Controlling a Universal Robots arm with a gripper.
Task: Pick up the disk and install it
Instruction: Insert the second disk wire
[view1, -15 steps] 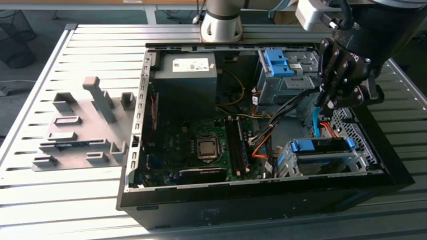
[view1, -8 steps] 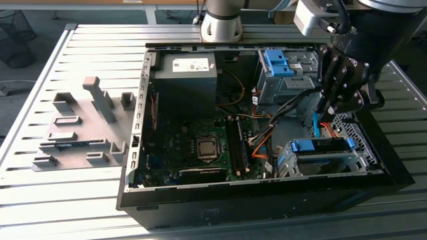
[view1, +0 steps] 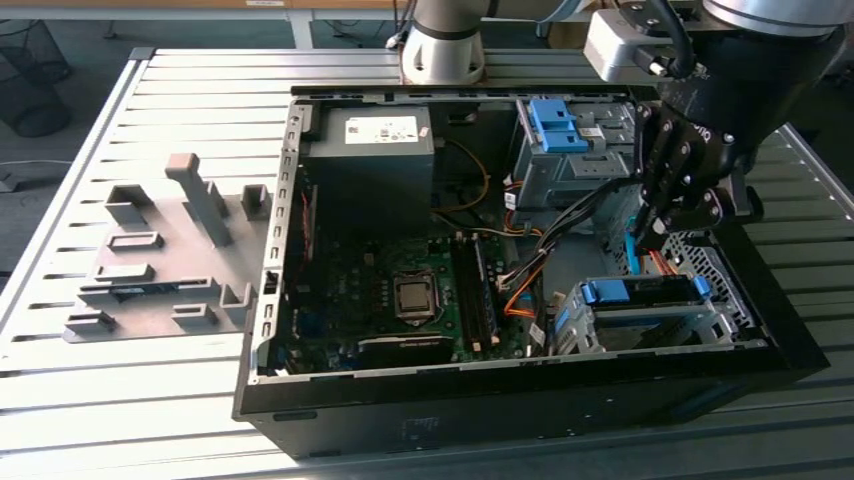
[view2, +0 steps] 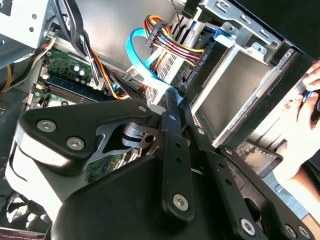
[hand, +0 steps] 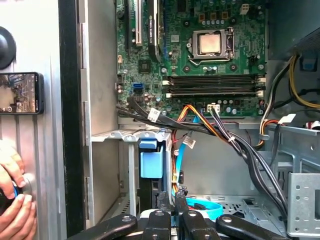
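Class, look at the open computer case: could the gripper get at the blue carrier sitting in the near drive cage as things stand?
Probably yes. The gripper hangs inside the open case close above the blue carrier, whose top lies uncovered in the drive cage. The orange cables run off to one side, not across it.

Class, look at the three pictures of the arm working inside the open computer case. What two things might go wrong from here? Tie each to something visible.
1. The gripper sits deep in the case, right by the light blue cable and the coloured wire bundle; moving could snag or unplug them.
2. A person's hand rests just outside the case wall, near the arm; a swing might strike it.
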